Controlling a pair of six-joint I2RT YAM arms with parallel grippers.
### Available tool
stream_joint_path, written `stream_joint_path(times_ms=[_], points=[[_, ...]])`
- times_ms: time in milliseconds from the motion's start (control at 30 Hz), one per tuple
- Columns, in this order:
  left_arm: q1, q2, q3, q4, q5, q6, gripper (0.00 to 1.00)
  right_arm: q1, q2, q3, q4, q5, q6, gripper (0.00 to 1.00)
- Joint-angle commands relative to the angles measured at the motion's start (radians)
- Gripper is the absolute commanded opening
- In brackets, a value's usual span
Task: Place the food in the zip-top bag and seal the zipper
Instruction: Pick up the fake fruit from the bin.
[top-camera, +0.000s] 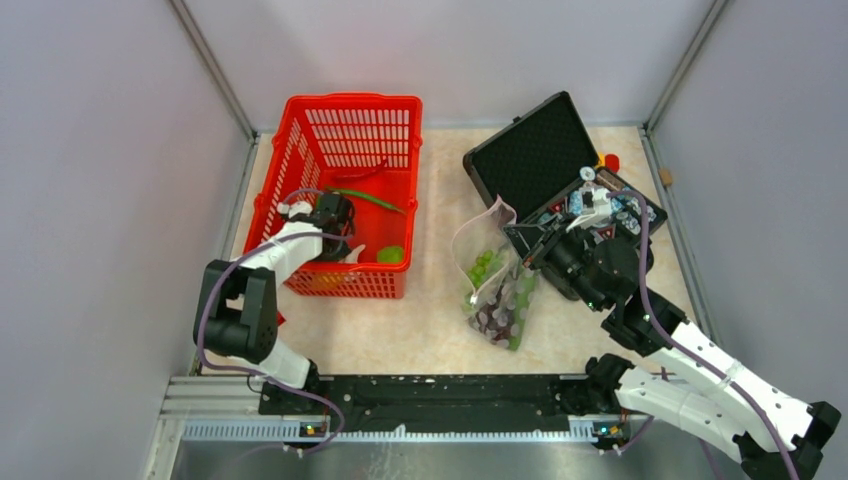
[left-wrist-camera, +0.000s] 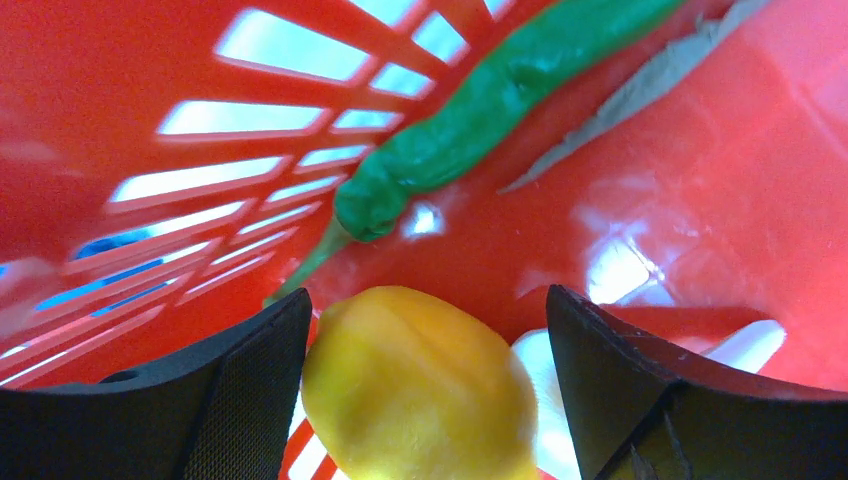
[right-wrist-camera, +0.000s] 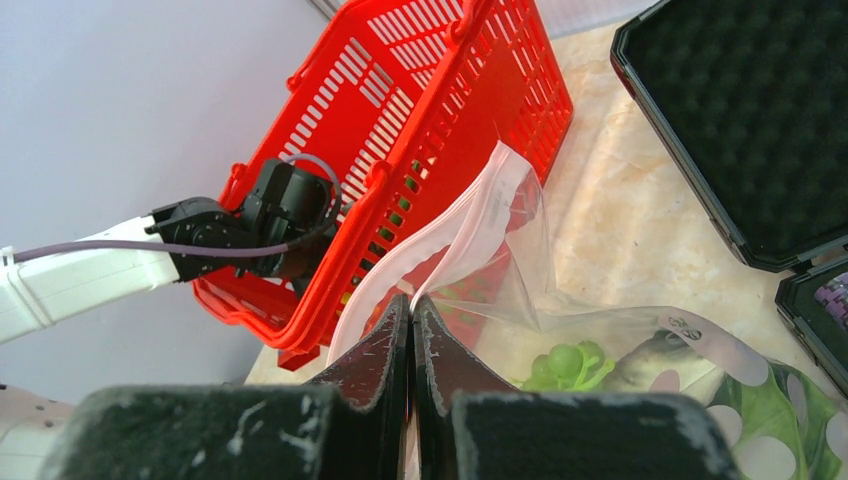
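My left gripper (top-camera: 335, 232) is down inside the red basket (top-camera: 345, 120). Its jaws are open around the yellow lemon (left-wrist-camera: 420, 385), which lies between the pads (left-wrist-camera: 260, 370). A long green chili pepper (left-wrist-camera: 480, 110) and a slender grey piece (left-wrist-camera: 640, 90) lie on the basket floor beyond. The green lime (top-camera: 390, 255) sits in the basket's near right corner. My right gripper (right-wrist-camera: 411, 300) is shut on the pink zipper (right-wrist-camera: 440, 235) and holds the zip-top bag (top-camera: 497, 285) with its mouth open. Inside are green grapes (right-wrist-camera: 570, 365), a grey fish (right-wrist-camera: 655, 360) and purple grapes (top-camera: 495, 320).
An open black foam-lined case (top-camera: 535, 150) stands at the back right, with small gadgets (top-camera: 610, 210) in its lower half. The bag lies between the basket and the case. Grey walls close in the table on three sides.
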Motion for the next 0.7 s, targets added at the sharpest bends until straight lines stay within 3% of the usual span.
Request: stream_joint_path(times_ms=[0, 100, 200, 400, 533, 667], points=[[0.001, -0.014, -0.032, 0.031, 0.174, 0.035, 0.88, 0.003, -0.016, 0.027, 0.082, 0.010, 0.008, 0.00], [0.001, -0.043, -0.050, 0.049, 0.188, 0.048, 0.84, 0.003, -0.016, 0.024, 0.082, 0.014, 0.011, 0.00], [0.001, -0.060, -0.047, 0.044, 0.174, 0.065, 0.65, 0.003, -0.013, 0.025, 0.082, 0.010, 0.011, 0.00], [0.001, -0.110, -0.027, 0.039, 0.166, 0.094, 0.42, 0.003, -0.012, 0.023, 0.082, 0.011, 0.014, 0.00], [0.001, -0.143, -0.021, 0.029, 0.156, 0.106, 0.35, 0.003, -0.011, 0.022, 0.081, 0.009, 0.017, 0.00], [0.001, -0.213, -0.017, 0.028, 0.138, 0.113, 0.35, 0.003, -0.011, 0.023, 0.082, 0.009, 0.018, 0.00]])
